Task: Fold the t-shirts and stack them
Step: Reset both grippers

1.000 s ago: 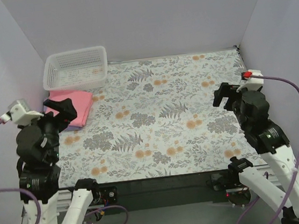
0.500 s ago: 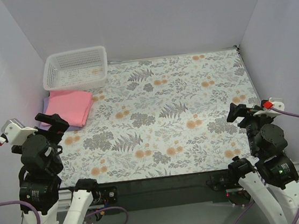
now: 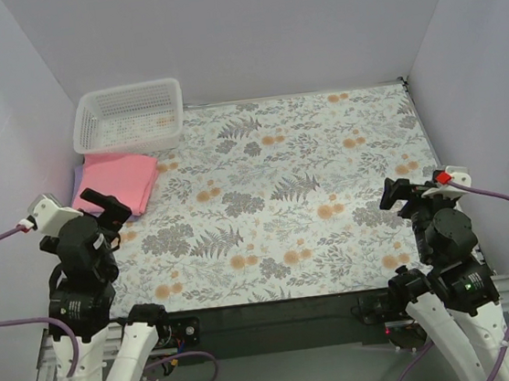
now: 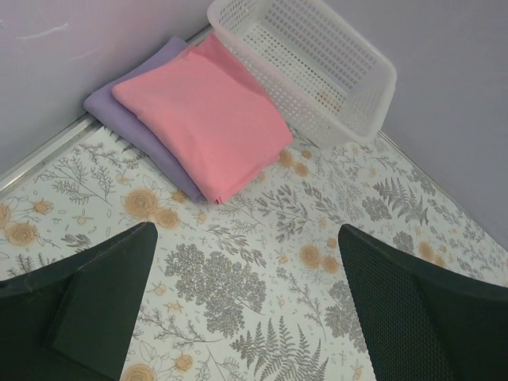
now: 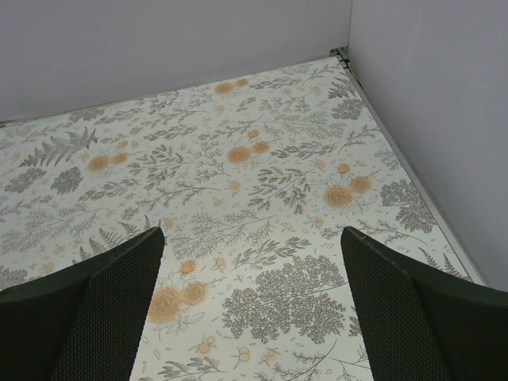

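The salmon-pink t-shirt (image 3: 119, 181) lies folded on top of the folded lavender-purple t-shirt (image 3: 76, 184) at the table's back left, in front of the basket. Both show in the left wrist view, the pink t-shirt (image 4: 208, 119) over the purple t-shirt (image 4: 127, 109). My left gripper (image 3: 110, 212) is open and empty, held above the table near the stack's front edge; its fingers (image 4: 87, 302) frame bare tablecloth. My right gripper (image 3: 400, 192) is open and empty above the table's right side, with only tablecloth between its fingers (image 5: 413, 317).
A white lattice basket (image 3: 129, 118) stands at the back left corner, touching the shirts' far edge; it also shows in the left wrist view (image 4: 305, 63). The floral tablecloth (image 3: 283, 196) covers the table. Lavender walls close in the left, back and right sides.
Both arms have drawn back toward their bases and lowered. The left gripper moved away from the shirt stack. The shirts have not moved.
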Motion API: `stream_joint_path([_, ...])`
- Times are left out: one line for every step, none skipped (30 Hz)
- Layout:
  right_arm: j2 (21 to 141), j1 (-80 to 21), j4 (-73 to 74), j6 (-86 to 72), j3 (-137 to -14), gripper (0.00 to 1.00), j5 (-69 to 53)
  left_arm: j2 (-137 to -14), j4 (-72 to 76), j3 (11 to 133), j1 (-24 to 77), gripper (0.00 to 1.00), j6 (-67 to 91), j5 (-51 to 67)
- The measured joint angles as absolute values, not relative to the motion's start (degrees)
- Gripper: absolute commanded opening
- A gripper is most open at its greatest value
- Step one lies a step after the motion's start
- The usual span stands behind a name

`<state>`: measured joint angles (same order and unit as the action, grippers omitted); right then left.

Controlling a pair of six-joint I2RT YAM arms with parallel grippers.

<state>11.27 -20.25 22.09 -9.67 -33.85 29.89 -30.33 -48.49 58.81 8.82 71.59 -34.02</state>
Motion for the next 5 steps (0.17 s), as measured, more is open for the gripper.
stream_joint_path([11.3,-20.3,22.1,-9.6,-33.8,0.98,29.8,-30.3,-48.4,58.6,8.8,0.98,71.7,-34.0])
stream_joint_path([11.3,-20.3,22.1,-9.6,-33.8,0.99,29.8,-30.4,-48.3,58.5,8.8,0.98,71.7,-33.8])
stream_joint_path([11.3,-20.3,22.1,-9.5,-33.8,0.98,29.8,-30.6,-48.1,58.3,8.8,0.98,71.8,-33.6])
stream_joint_path([11.3,-20.3,22.0,-9.4,-33.8,0.99,29.8,-30.7,-47.8,58.2,8.8,0.98,71.9,-33.5])
stream_joint_path([11.3,-20.3,22.0,-9.3,-33.8,0.99,29.6,-30.8,-47.5,58.0,8.8,0.98,71.9,-33.2])
